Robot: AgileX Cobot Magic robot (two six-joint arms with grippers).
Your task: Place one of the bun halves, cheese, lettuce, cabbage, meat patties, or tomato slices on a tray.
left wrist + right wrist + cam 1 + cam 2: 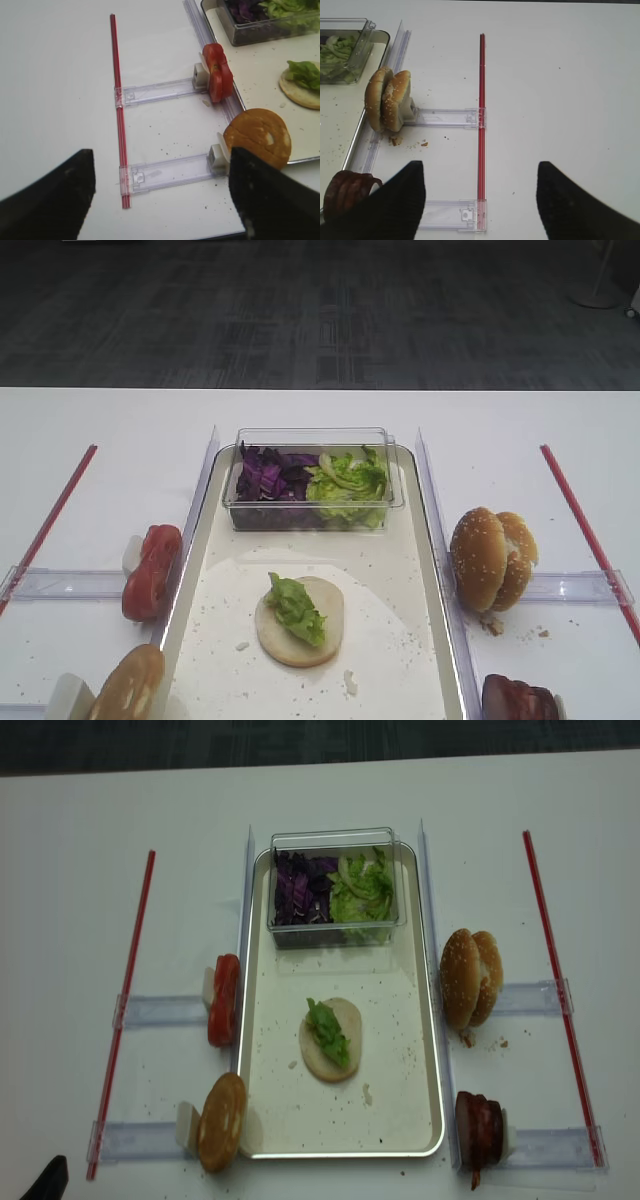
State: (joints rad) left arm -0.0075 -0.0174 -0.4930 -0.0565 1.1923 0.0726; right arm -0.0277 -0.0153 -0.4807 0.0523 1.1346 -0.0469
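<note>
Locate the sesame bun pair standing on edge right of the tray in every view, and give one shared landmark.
Exterior high: sesame bun pair, right of the tray.
Right wrist: upper left.
Left wrist: not in view.
Exterior high (realsense): right of the tray, mid-height.
Shared landmark: the clear tub of cabbage and lettuce, partly visible at the right wrist view's top left.

Lettuce on bun round, mid-tray

The right claw hangs wide open and empty above the white counter. Two seeded bun halves stand on edge beside the tray; meat patties sit lower left.
</note>
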